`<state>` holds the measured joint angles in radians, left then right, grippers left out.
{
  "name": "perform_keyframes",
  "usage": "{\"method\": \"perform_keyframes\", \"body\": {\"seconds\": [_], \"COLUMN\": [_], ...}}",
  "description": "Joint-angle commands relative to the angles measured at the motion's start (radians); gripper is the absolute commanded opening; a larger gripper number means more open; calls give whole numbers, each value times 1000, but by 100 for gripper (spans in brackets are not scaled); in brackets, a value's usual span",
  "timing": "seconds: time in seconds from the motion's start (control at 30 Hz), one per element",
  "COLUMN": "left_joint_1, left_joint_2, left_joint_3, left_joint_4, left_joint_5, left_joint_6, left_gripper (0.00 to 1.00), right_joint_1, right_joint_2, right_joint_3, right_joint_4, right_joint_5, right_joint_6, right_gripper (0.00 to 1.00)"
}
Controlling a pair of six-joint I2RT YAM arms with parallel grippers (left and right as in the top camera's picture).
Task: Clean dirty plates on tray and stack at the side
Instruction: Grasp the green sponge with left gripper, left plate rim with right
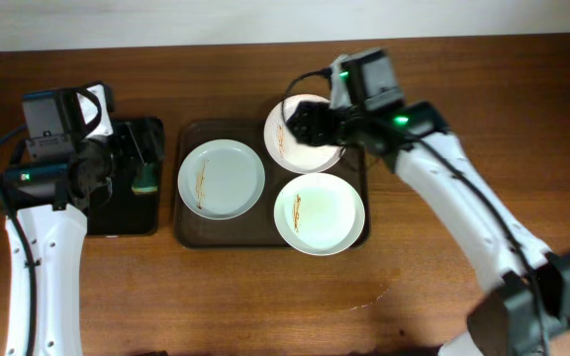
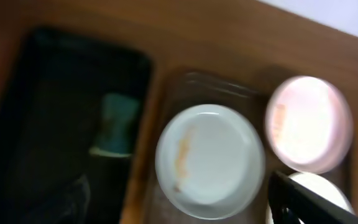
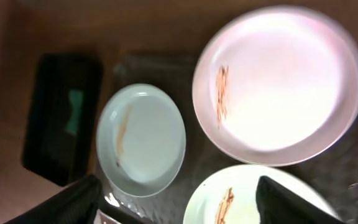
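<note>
Dirty plates, three round white ones, were laid face up in the tray, a dark brown one set at the middle of the table. The left plate was placed alone in the tray's left half. The far right plate was set at the far right corner, its edge reaching over the tray's far rim. The near right plate was laid just beside it at the near right corner, its edge overhanging the near rim. A thin yellowish-brown streak was borne on the left part of each face. The right hand was held above the far right plate, its fingers spread wide with nothing between them. Left of the tray, a smaller black tray was set, and a green sponge was laid in it. The left hand was held over the black tray, its fingers spread wide.
</note>
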<state>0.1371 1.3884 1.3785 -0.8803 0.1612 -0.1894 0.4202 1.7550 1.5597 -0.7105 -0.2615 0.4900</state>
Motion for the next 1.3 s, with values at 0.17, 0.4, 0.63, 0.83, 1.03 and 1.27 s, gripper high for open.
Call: {"method": "perform_keyframes", "body": {"seconds": [0.17, 0.4, 0.63, 0.83, 1.03, 1.27], "left_joint_1": [4, 52, 52, 52, 51, 51], "left_joint_2": [187, 291, 352, 435, 610, 661], "left_joint_3": [16, 16, 15, 15, 15, 15], "left_joint_4": [-4, 63, 77, 115, 289, 332], "left_joint_5": [-239, -244, -217, -217, -116, -127], "left_joint_6": [-25, 95, 101, 102, 132, 138], "left_gripper": [89, 89, 85, 84, 75, 31], "right_joint_1": [145, 190, 220, 250, 253, 253], "right_joint_2": [237, 367, 454, 462, 462, 462], "right_joint_3": [18, 18, 17, 17, 17, 17], "right_joint_4": [105, 200, 246, 250, 243, 240], "right_joint_5": [114, 114, 116, 116, 125, 143], "right_joint_6": [122, 150, 140, 147, 147, 147], "right_gripper": [59, 51, 34, 4, 4, 4]}}
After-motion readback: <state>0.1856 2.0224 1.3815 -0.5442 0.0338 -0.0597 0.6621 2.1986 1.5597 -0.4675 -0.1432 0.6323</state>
